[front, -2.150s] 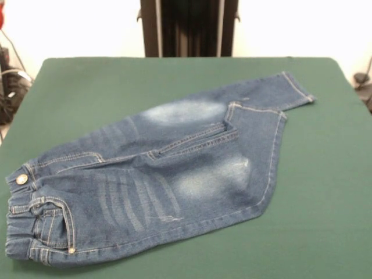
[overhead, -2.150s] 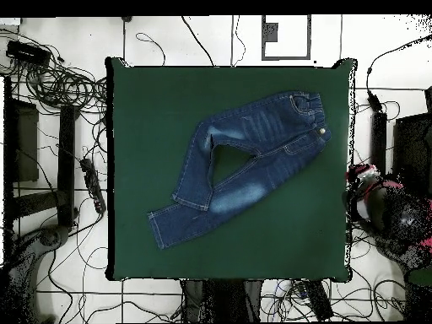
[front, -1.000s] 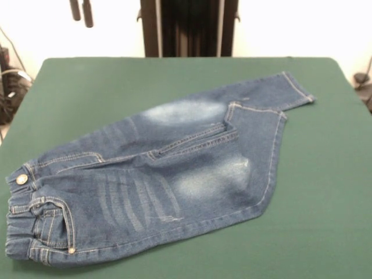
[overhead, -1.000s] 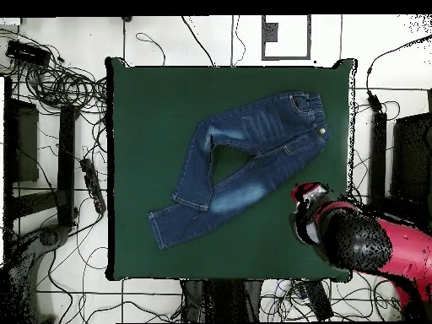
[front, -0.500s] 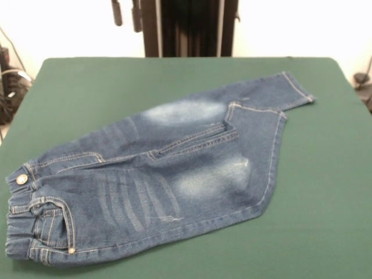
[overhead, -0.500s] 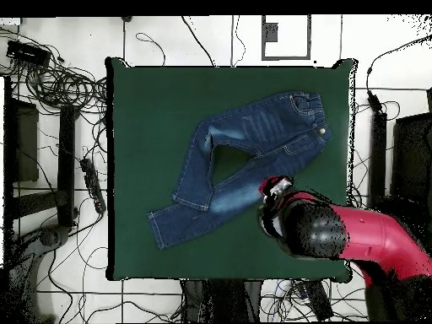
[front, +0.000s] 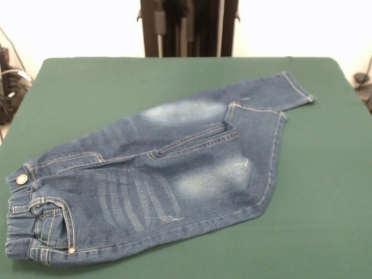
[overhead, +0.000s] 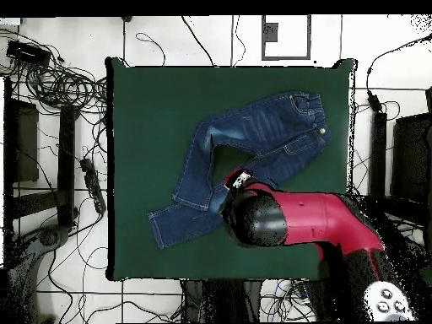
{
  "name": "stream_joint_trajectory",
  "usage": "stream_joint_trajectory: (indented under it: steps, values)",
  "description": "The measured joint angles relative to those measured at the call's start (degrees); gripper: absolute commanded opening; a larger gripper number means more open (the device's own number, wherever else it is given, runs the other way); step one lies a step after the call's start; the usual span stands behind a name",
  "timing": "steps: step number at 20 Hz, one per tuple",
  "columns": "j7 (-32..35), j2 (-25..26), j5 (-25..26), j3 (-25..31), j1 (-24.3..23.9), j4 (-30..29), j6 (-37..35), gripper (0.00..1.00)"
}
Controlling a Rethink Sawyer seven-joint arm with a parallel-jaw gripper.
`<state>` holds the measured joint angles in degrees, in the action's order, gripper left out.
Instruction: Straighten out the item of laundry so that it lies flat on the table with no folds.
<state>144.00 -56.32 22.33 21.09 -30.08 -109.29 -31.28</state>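
Note:
The item of laundry [front: 157, 174] is a small pair of dark blue jeans lying slantwise on the green table [front: 325, 174], waistband at the front left corner, legs running toward the far right. The near leg bends back on itself, so its cuff lies against the other leg. In the overhead view the jeans [overhead: 261, 131] form a bent V, and my red arm [overhead: 321, 221] covers part of the lower leg. My gripper [front: 171, 23] hangs high over the table's middle, open and holding nothing. Its head [overhead: 239, 179] sits above the jeans' crotch area.
Tangled cables [overhead: 51, 80] and a power strip [overhead: 91, 181] lie on the floor left of the table [overhead: 143, 110]. Green cloth shows on all sides of the jeans, widest along the right side of the front view.
The arm has swung in over the table. In the front view the fingertips slid right along the top edge; overhead, the head moved left over the jeans. The jeans have not moved.

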Motion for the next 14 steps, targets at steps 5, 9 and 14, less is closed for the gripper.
stream_joint_trajectory:
  steps: [5, 9, 14]
  values:
    - [0.0, 4.4, -0.7, -4.2, 7.5, 3.7, 3.7, 1.0]
    - [0.0, 8.1, -2.6, -6.6, 11.8, 6.0, 6.8, 1.0]
    - [0.0, 12.4, -6.0, -9.0, 15.4, 8.0, 9.0, 1.0]
